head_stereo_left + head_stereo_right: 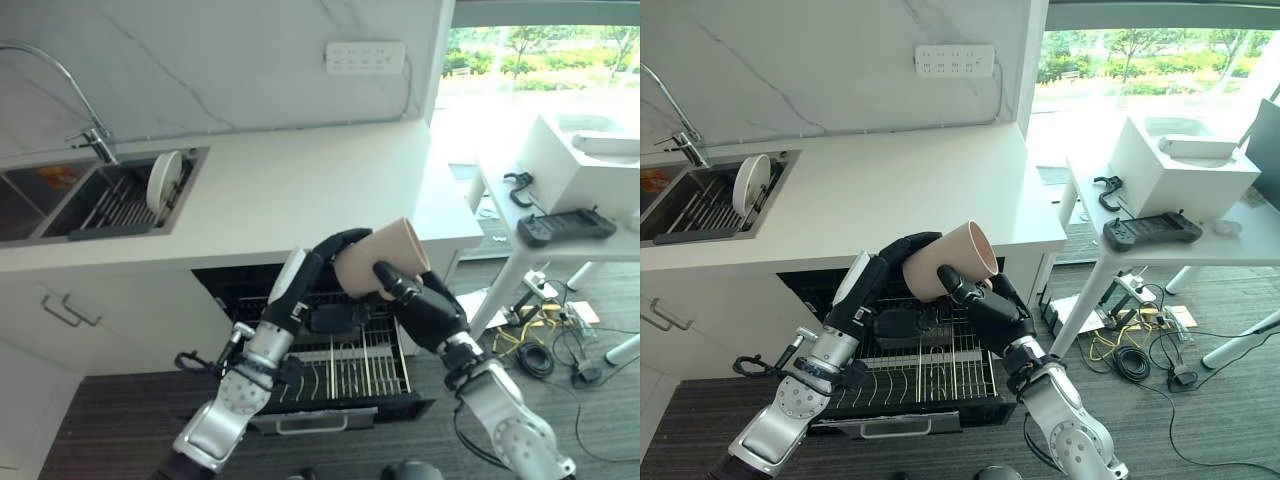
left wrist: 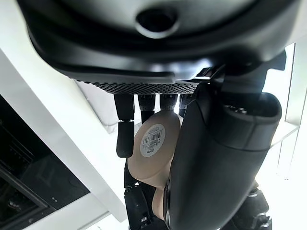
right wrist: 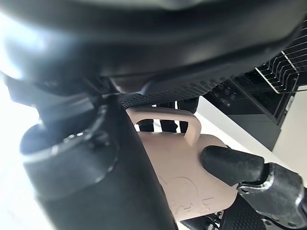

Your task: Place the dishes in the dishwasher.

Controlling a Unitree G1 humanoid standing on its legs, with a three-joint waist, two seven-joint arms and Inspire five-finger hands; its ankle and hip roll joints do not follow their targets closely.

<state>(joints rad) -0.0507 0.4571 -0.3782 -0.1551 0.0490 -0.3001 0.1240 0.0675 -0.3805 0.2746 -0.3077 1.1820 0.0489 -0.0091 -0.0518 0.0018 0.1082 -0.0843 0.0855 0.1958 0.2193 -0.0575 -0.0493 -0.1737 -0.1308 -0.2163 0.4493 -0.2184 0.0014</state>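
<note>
A beige mug (image 1: 381,259) is held in the air above the open dishwasher, tilted with its mouth toward 1 o'clock and its base toward 7 o'clock. Both hands grasp it: the left hand (image 1: 335,250) curls its fingers over the mug's base end from 9 o'clock, and the right hand (image 1: 428,305) wraps it from 4 o'clock, its thumb (image 3: 231,164) pressed on the mug's side just beside the handle (image 3: 169,121). The left wrist view shows the base of the mug with a white barcode sticker (image 2: 153,140) on it. Below the mug, at 6 o'clock, the dishwasher rack (image 1: 352,366) is pulled out, its wire tines showing, with a silver handle at its front edge. The white counter (image 1: 300,190) runs behind, toward 12 o'clock. At 10 o'clock a sink (image 1: 110,195) is set into the counter with a white plate (image 1: 163,183) standing upright in its drying rack, beside a curved faucet (image 1: 80,100). At 3 o'clock a white side table (image 1: 560,240) carries a black handheld controller (image 1: 560,226) and a white box (image 1: 580,160).
</note>
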